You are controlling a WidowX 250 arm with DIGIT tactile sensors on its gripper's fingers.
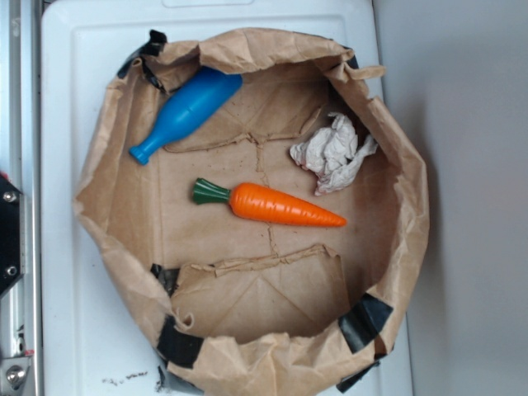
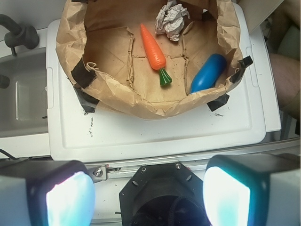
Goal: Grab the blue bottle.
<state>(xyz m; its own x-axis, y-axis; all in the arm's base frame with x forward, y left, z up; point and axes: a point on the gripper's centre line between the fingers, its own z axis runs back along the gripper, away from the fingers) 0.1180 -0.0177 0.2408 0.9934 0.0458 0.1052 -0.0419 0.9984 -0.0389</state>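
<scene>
The tool [image 2: 148, 188] is hanging spread apart and empty, well short of the paper bag [image 2: 141, 106]. The blue bottle [image 2: 208, 73] is lying ahead and to its right, slanting against the bag's wall, mouth hidden in the wrist view.

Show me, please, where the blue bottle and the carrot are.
blue bottle [image 1: 191, 109]: exterior view, on its fat body.
carrot [image 1: 280, 205]: exterior view, middle of its orange part.

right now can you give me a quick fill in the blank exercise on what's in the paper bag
1. The blue bottle lies inside a rolled-down brown ____ bag.
2. The toy carrot has a ____ top.
3. The crumpled paper wad is ____ in colour.
4. The gripper holds ____.

Missing words: paper; green; white; nothing
</scene>
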